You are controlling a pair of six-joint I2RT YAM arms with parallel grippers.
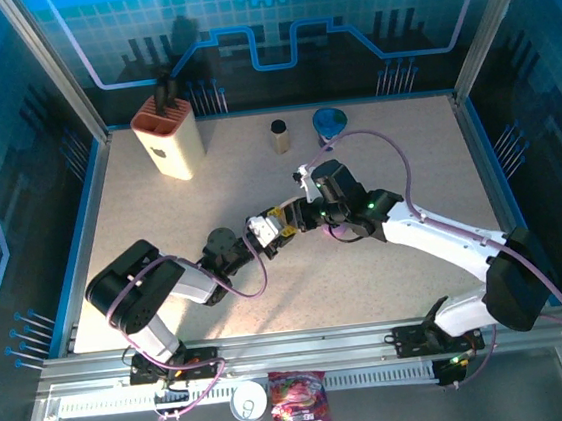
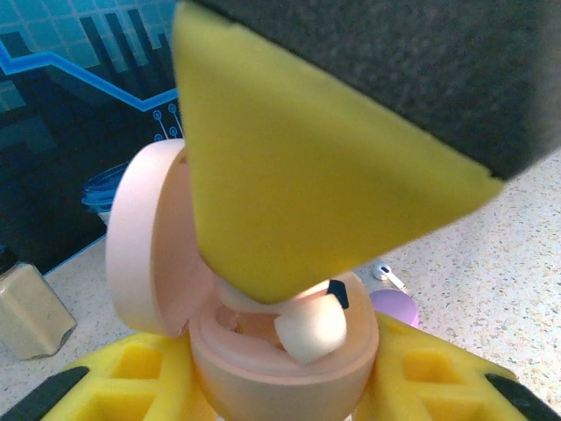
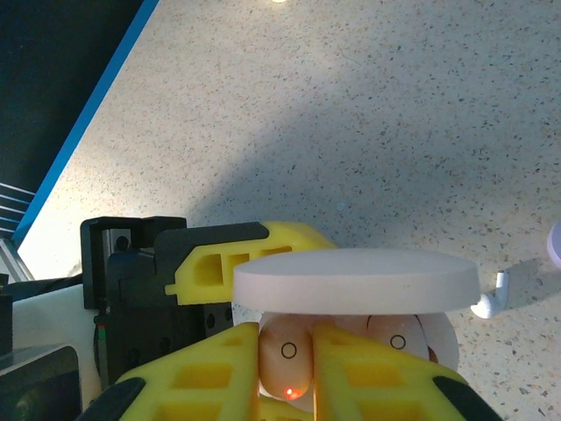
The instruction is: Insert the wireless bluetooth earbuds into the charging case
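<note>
The pink charging case (image 2: 280, 373) stands open, its lid (image 2: 145, 241) tilted back, and my left gripper (image 2: 282, 381) is shut on its base. From above, my right gripper (image 3: 287, 373) is part open around a pale pink earbud (image 3: 285, 355) that sits at the case's well, under the lid's edge (image 3: 355, 281). A second pink earbud (image 3: 399, 342) lies in the case beside it. The two grippers meet at mid-table (image 1: 281, 225). A white earbud (image 2: 386, 274) and a purple piece (image 2: 396, 307) lie on the table to the right of the case.
At the back of the table stand a pink holder (image 1: 168, 137), a small bottle (image 1: 279, 135) and a blue bowl (image 1: 330, 120). A tin (image 1: 249, 400) and a sweets bag (image 1: 299, 410) lie beyond the near rail.
</note>
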